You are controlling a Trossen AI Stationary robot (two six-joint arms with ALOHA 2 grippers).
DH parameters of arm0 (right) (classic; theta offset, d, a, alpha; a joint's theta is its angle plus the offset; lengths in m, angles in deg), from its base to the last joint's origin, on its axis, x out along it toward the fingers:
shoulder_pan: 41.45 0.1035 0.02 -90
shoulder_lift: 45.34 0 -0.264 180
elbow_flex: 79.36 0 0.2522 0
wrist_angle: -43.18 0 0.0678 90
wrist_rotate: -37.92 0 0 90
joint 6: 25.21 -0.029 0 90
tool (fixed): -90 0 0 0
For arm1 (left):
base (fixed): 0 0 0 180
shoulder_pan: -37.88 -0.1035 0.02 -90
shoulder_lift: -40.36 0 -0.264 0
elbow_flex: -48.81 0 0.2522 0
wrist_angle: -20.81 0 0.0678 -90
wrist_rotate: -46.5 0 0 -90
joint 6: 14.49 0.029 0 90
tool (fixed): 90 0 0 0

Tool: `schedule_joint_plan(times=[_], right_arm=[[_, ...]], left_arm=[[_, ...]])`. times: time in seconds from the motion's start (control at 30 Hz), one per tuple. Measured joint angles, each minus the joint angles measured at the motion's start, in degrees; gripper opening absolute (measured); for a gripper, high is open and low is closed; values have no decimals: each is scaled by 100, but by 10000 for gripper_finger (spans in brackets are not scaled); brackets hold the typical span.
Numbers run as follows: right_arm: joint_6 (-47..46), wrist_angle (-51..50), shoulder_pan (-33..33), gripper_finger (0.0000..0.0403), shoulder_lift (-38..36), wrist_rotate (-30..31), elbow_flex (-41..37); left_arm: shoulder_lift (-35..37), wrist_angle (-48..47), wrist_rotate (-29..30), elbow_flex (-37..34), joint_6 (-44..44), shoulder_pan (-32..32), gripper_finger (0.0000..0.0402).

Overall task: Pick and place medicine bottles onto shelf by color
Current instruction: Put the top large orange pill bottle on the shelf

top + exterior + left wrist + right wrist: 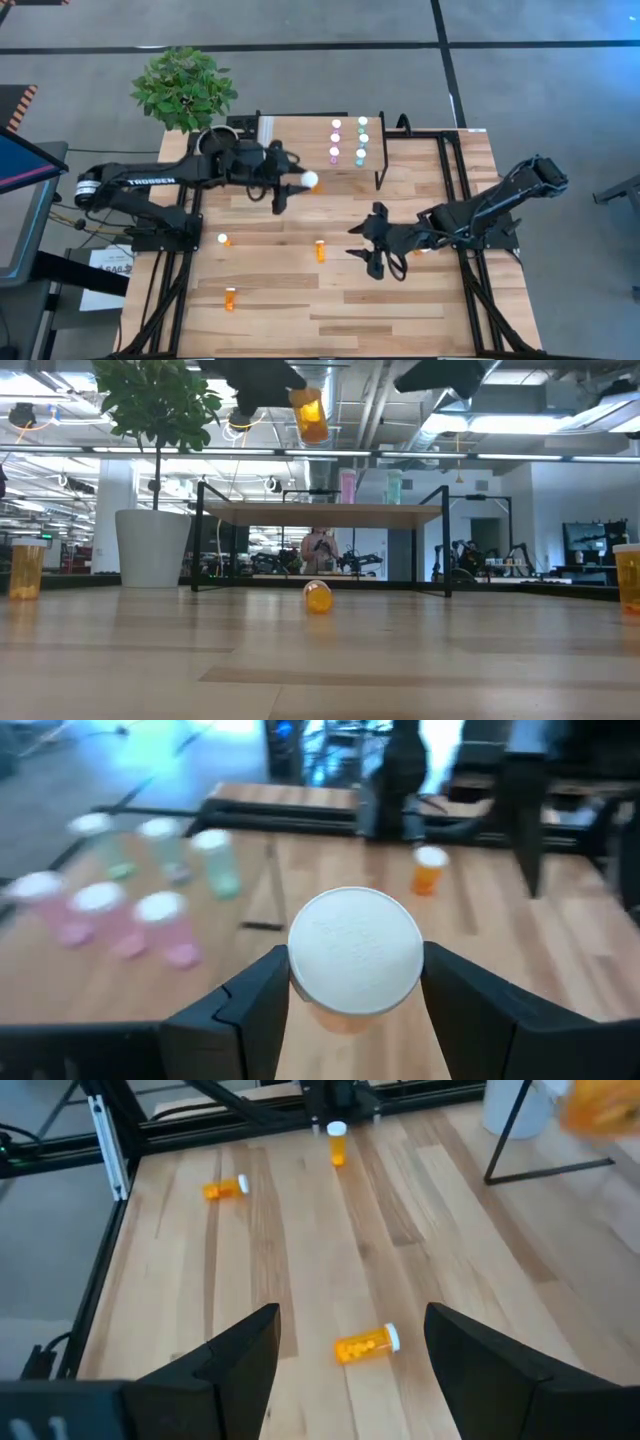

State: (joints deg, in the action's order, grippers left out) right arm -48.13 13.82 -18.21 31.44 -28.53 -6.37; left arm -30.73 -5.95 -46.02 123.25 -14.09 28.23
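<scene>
aloft, left gripper (350,1010) clamps an orange bottle (309,414) nearly upright, white cap (309,180) up, beside the shelf (300,135).

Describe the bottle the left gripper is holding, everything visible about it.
The held bottle is a large translucent orange pill bottle with a round white cap, which looks like plastic. The left gripper is shut on it, one dark finger on each side just below the cap. In the low view it hangs in the air, slightly tilted, well above the table and touching nothing else. From above it sits just off the shelf, beside the pink and teal-green bottles standing there. Its contents cannot be made out.
</scene>
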Motion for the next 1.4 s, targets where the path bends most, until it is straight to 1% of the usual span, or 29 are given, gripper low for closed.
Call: schedule_joint_plan(times=[0.13, 0.3, 0.4, 0.57, 0.77, 0.93, 1.03, 1.13, 1.27, 1.33, 1.4], right_arm=[[-139, 267, 10, 272, -27, 42, -371], [-273, 683, 3, 272, -44, 61, -740], [-272, 799, 5, 272, -42, 61, -787], [-164, 840, 7, 272, -44, 67, -807], [-123, 577, 2, 272, -44, 508, -807], [-118, 575, -13, 272, -159, 550, -800], [-73, 509, 6, 272, -466, 610, -960], [-54, 511, -45, 272, -1020, 616, -1267], [174, 1109, -45, 272, -1749, 669, -1772], [307, 1571, 13, 272, -2007, 653, -2063], [452, 1813, 56, 272, -2244, 649, -2324]], left_arm=[[2, 29, -87, 5, 92, -439, 192], [0, -53, -345, 248, 249, -933, 192], [0, -88, -460, 404, 338, -1217, 192], [-23, -59, -478, 529, 499, -1623, 192], [-24, 33, -803, 535, 501, -2125, 192], [-26, 124, -1014, 534, 503, -2421, 192], [-77, 263, -1204, 545, 499, -2551, 192], [-313, 150, -1426, 673, 471, -2664, 192], [-867, -83, -1477, 1114, 600, -2688, 192], [-1128, -340, -1482, 1341, 646, -2717, 192], [-1342, -359, -1480, 1570, 663, -2728, 192]])
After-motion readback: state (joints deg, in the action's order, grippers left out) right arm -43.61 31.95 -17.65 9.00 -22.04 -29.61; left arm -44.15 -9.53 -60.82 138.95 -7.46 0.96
